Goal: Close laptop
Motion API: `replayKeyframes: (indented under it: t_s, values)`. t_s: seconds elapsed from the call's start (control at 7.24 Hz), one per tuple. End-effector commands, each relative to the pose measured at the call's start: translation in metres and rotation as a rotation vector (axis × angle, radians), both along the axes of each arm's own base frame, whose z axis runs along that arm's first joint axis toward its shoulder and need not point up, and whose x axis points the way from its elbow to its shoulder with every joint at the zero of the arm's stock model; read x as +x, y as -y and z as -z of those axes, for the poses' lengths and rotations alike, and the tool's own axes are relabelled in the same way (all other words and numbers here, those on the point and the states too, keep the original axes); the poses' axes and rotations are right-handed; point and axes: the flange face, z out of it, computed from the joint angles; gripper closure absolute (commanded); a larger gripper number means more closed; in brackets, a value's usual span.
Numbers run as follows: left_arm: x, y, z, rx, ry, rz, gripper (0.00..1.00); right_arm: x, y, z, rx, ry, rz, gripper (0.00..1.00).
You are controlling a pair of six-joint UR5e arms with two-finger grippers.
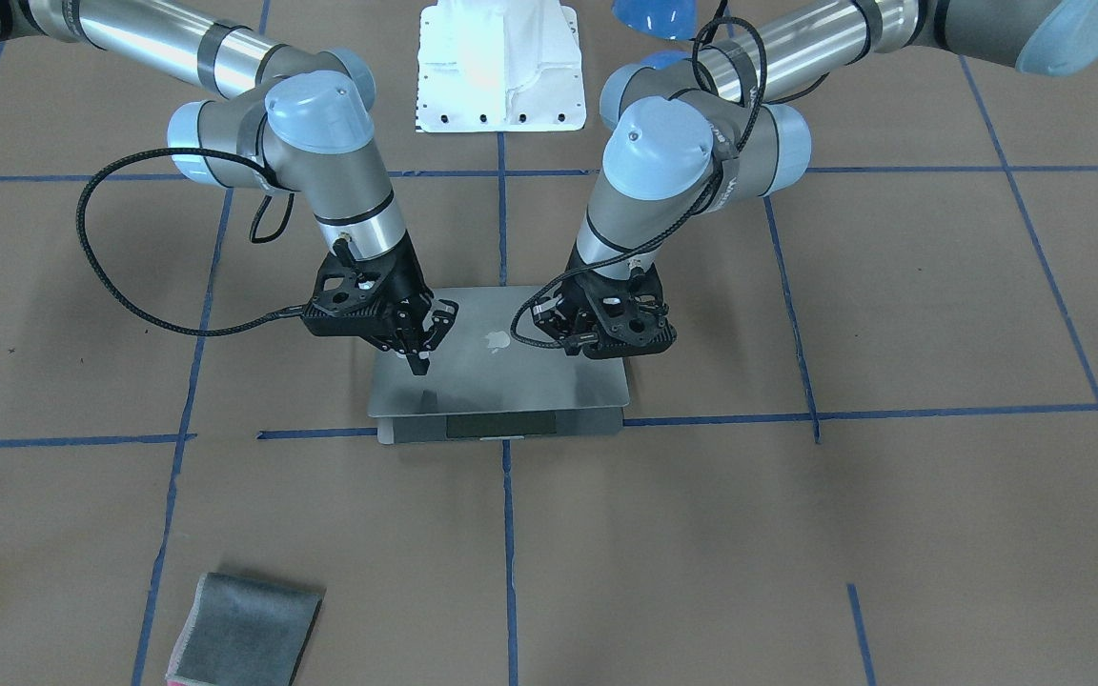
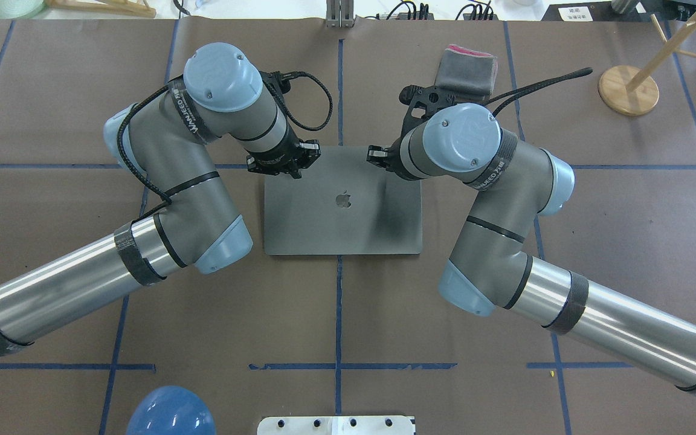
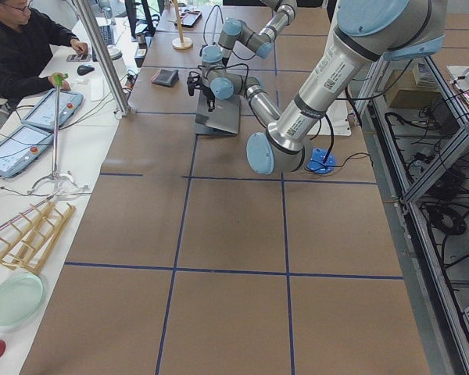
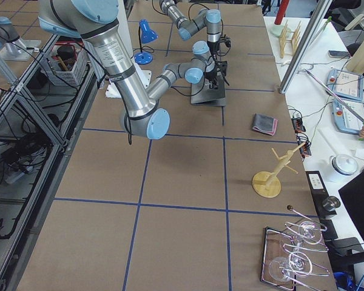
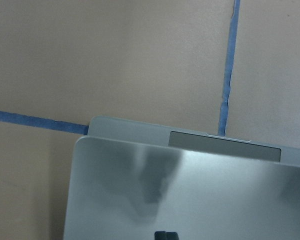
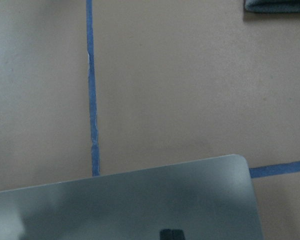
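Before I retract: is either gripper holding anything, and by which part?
Nothing is held. The right gripper and left gripper sit over the lid of the slim space-grey metal laptop, clamping nothing.

A folded grey cloth [image 1: 246, 629] and a wooden stand [image 2: 628, 90] sit on the table [image 1: 892, 534].

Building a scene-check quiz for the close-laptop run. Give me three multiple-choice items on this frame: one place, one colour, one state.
1. Where is the folded grey cloth? A on the table, apart from the laptop; B on the lid; C held by an arm.
2. What colour are the tape lines? A red; B blue; C yellow.
3. How is the laptop's lid? A upright; B removed; C lowered almost flat.
Key: A, it lies alone near the operators' edge; B, the grid is blue; C, only a strip of base with the trackpad shows past the lid's edge.
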Motion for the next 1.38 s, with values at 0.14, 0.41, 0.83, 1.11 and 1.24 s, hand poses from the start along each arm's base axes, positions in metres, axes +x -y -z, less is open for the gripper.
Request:
replayKeyframes:
  t_s: [0.14, 0.41, 0.83, 1.11, 1.24]
  values:
    - [0.027, 0.029, -0.022, 0.002, 0.000, 0.008, 1.00, 0.030, 0.020, 0.008, 0.003, 0.061, 0.047, 1.00]
    - [0.037, 0.035, -0.041, -0.007, 0.011, 0.006, 1.00, 0.061, 0.030, 0.018, -0.018, 0.109, 0.075, 0.99]
    - [0.040, 0.035, -0.047, -0.015, 0.020, 0.002, 1.00, 0.081, 0.040, 0.019, -0.034, 0.127, 0.080, 0.98]
    - [0.041, 0.034, -0.044, -0.010, 0.013, 0.001, 0.99, 0.089, 0.046, 0.018, -0.043, 0.130, 0.080, 0.98]
    - [0.039, 0.035, -0.042, -0.007, 0.008, 0.005, 0.84, 0.102, 0.046, 0.020, -0.045, 0.140, 0.080, 0.88]
